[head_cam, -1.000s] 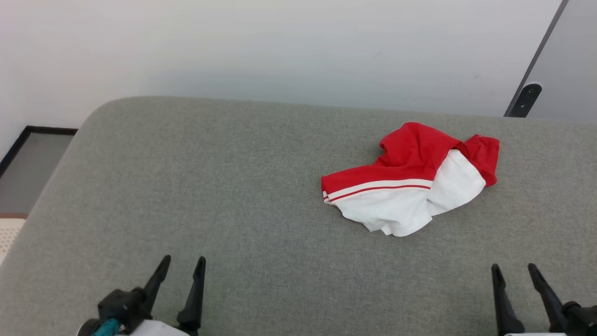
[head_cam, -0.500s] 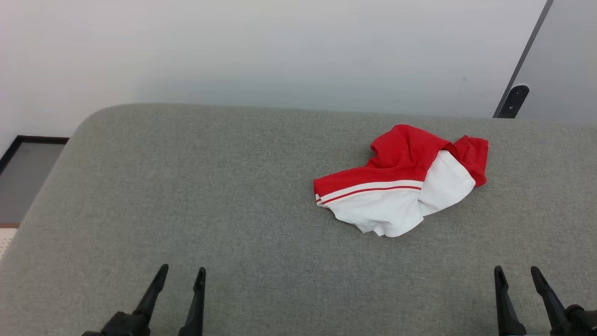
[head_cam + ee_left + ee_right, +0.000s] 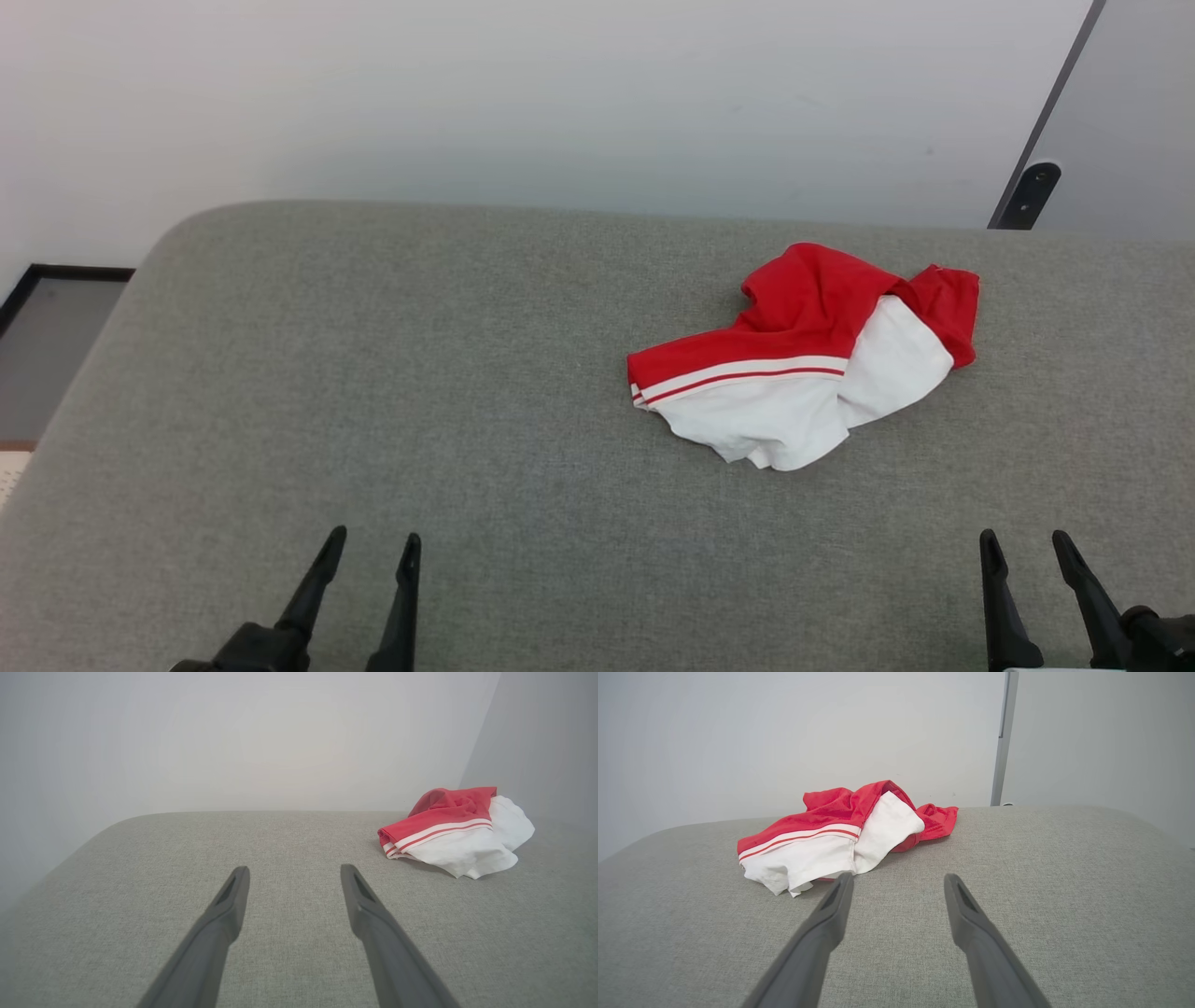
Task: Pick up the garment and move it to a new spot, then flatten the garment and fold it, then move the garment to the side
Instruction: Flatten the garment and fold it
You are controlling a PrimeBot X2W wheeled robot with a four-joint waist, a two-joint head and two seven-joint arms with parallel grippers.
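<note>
Garment (image 3: 803, 359): crumpled on tabletop (image 3: 373, 373), right of centre, long axis left-to-right.
Nearer hand: right hand (image 3: 1024, 539); steer it forward and slightly left.
Hands: both released, empty; left hand (image 3: 375, 537) well apart.

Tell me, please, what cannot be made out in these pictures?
The shirt: any front print and the collar are hidden in its own folds, in all views.
The left hand and right hand: bases cut off by the head view's bottom edge.
The dark fitting, head view's upper right: too small to identify.
</note>
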